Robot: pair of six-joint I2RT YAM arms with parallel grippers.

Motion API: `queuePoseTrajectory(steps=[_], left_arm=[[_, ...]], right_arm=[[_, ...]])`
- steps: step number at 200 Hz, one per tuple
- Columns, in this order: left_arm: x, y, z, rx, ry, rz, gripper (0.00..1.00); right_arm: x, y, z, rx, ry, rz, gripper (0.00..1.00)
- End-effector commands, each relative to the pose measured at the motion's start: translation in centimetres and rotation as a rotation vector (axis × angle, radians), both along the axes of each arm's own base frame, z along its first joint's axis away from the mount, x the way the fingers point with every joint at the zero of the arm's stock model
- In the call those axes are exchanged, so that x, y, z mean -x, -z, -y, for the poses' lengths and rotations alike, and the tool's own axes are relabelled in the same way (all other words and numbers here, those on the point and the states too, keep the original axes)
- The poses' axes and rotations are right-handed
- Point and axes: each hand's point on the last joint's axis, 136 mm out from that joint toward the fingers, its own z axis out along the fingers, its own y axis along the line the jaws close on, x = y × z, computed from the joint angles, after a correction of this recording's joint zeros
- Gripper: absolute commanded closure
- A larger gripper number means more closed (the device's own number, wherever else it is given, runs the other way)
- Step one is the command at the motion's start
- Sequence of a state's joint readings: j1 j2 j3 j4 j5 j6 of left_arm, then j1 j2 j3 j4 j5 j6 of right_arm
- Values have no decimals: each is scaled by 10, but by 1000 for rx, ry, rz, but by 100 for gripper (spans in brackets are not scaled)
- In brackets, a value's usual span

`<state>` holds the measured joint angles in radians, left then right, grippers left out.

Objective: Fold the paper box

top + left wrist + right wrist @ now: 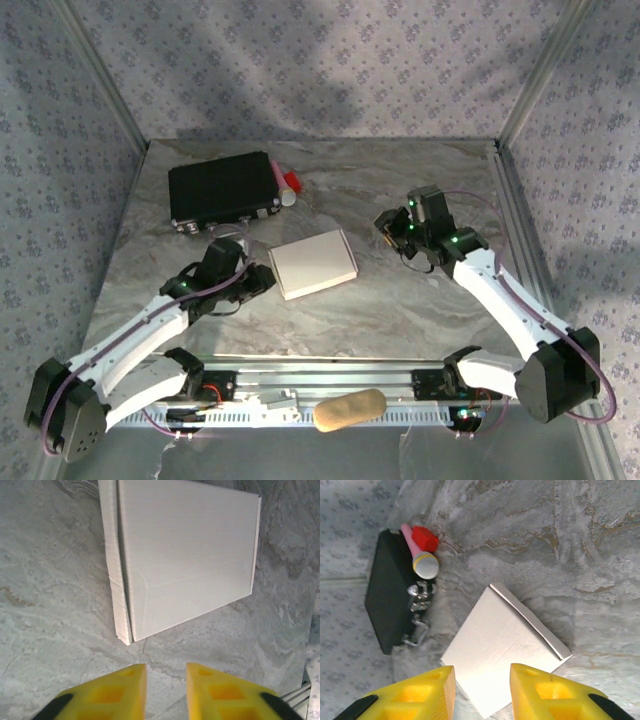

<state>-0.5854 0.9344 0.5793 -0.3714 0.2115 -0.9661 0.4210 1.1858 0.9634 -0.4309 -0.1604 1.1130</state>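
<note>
The box [313, 263] lies flat and closed at the middle of the table [420, 310], its long sides running from 8 to 2 o'clock in the top view. It looks folded up: a white slab with one narrow side wall showing and a curved flap seam on its top face.

The left gripper [166, 668] sits low at 8 o'clock from the box, just beside its near left corner and not touching it. Its yellow fingers [125, 690] stand a little apart with only bare table between them, so it holds nothing. From the left wrist, the box lies at 12 o'clock beyond the fingertips.

The right gripper [482, 669] hangs at 2 o'clock from the box in the top view, near it but apart, and points down toward it. Its jaws are parted and grip nothing; from the right wrist, the box lies below and beyond the gap.

A black case [223, 190] lies at 10 o'clock from the box, well apart. A pink mic [422, 555] with a grey mesh head rests against the case's right end, and a red block [425, 538] touches the mic. A tan roll [350, 408] lies on the rail at 6 o'clock, between the arm bases.
</note>
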Motion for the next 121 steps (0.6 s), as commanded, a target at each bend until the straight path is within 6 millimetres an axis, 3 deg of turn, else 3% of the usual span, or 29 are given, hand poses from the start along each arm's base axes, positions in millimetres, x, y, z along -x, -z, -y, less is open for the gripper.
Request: queuePoseTrajectory(steps=[1,16,30,79,121], left_arm=[[5,-16,-7,-9,12,21,64],[-7,-18,-15,-17,2,18,61],[-22,-5,-15,21,-3,-33,60],[-64,33,13,71,17,-82,52],[-92,55,34,91,41,-89,52]], right_arm=[[8,11,-2,99,-136,11,60],[7,20,-8,140,-222,12,54],[6,32,-16,179,-303,5,50],[-6,83,-38,232,-469,-57,38],[-9,117,-51,217,-505,-110,37]])
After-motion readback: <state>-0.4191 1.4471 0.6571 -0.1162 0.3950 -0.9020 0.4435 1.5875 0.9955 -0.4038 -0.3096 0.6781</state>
